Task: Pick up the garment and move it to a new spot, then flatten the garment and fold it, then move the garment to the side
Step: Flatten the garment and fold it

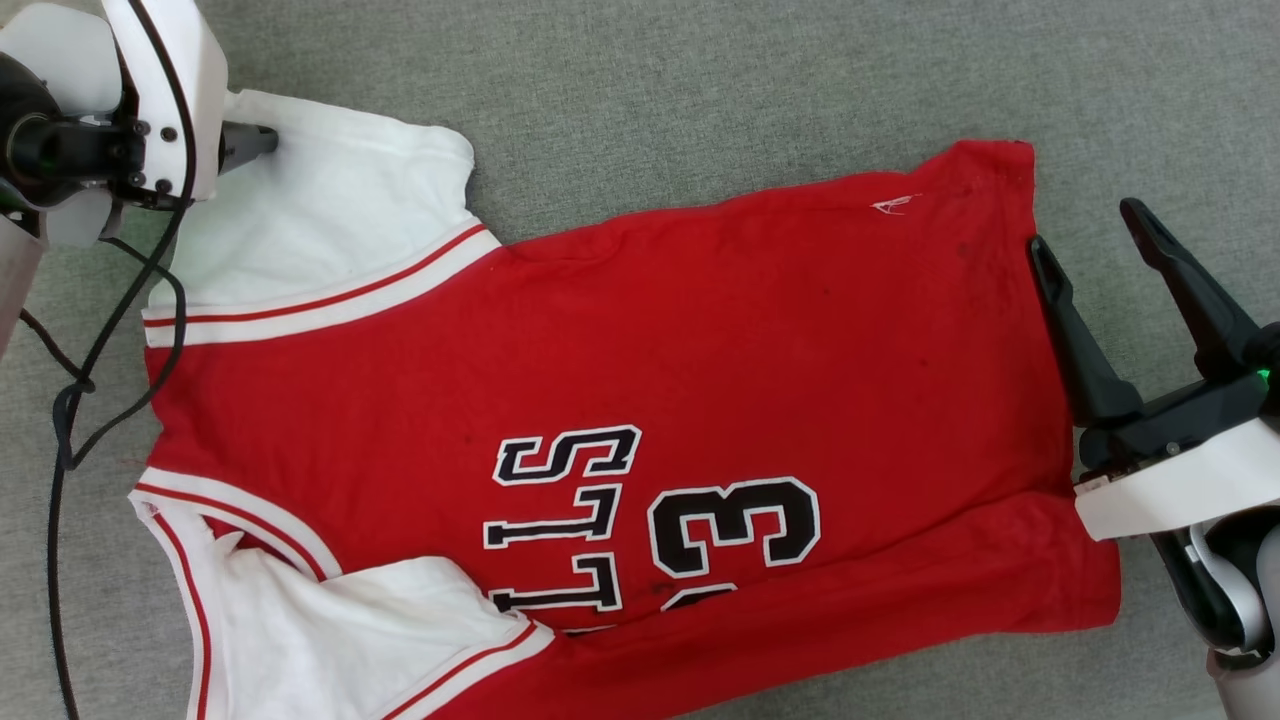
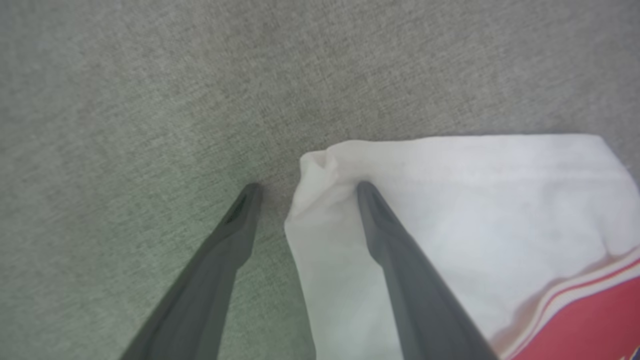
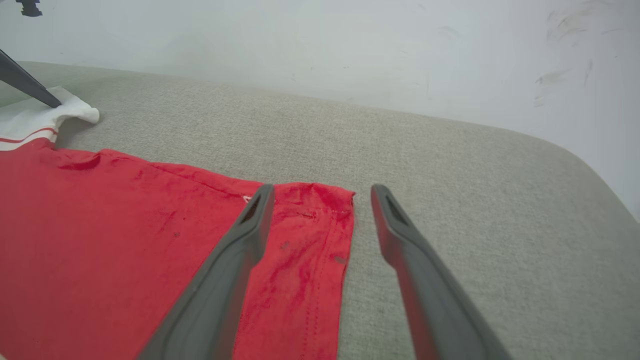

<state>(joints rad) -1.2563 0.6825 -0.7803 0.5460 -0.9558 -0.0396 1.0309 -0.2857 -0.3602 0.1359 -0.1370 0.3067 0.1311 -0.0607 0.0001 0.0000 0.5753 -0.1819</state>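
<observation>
The garment (image 1: 640,370), a red jersey with white sleeves and black lettering, lies with its near side folded over on the grey cushion, collar to the left and hem to the right. My left gripper (image 1: 245,140) sits at the far white sleeve. In the left wrist view it (image 2: 307,186) is open, straddling the sleeve (image 2: 450,200) corner, one finger on cloth, the other on the cushion. My right gripper (image 1: 1085,228) stands open at the hem's far corner. The right wrist view shows it (image 3: 321,187) with one finger over the red hem (image 3: 305,260) and the other over bare cushion.
The grey fabric surface (image 1: 700,90) extends beyond the garment on all sides. A white wall (image 3: 320,45) rises behind it, and the surface's rounded edge (image 3: 590,165) curves off at the right of the right wrist view. A black cable (image 1: 70,400) hangs at the left.
</observation>
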